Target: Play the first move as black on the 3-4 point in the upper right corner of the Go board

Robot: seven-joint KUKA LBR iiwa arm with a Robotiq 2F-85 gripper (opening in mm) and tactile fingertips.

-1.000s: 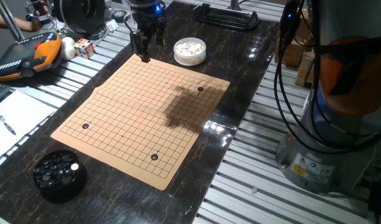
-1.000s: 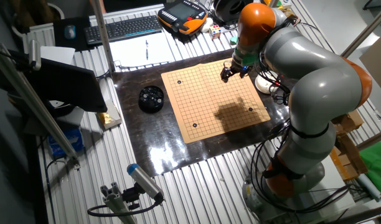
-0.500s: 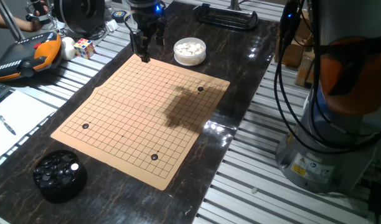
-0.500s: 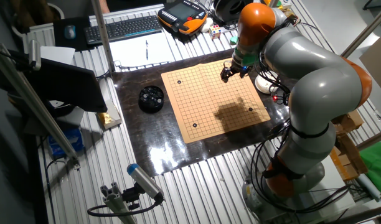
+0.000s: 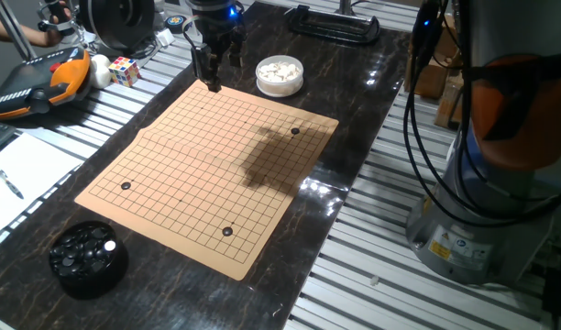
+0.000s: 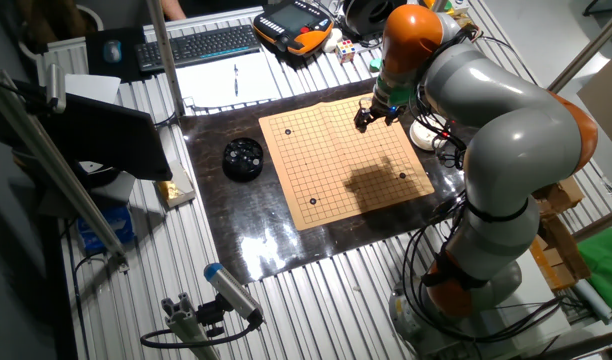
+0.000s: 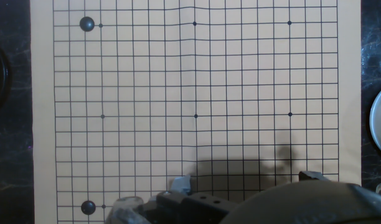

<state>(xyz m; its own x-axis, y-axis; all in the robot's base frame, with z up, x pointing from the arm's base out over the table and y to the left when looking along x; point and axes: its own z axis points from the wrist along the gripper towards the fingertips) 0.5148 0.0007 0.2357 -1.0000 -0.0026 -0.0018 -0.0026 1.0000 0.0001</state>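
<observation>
Three black stones (image 5: 295,131) near Go board (image 5: 198,165) corners

dark marble tabletop (image 5: 354,101), slatted metal bench (image 5: 372,275)

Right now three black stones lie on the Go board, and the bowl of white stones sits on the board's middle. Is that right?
Not quite. The three black stones do lie on the Go board, but the bowl of white stones sits off it, beyond its far edge, as one fixed view shows.

Clutter around the board on the dark tabletop (image 5: 354,110)
A white-stone bowl (image 5: 280,74), Rubik's cube (image 5: 124,70), orange pendant (image 5: 33,82), keyboard (image 6: 201,45), and paper with pen (image 5: 7,181).
</observation>
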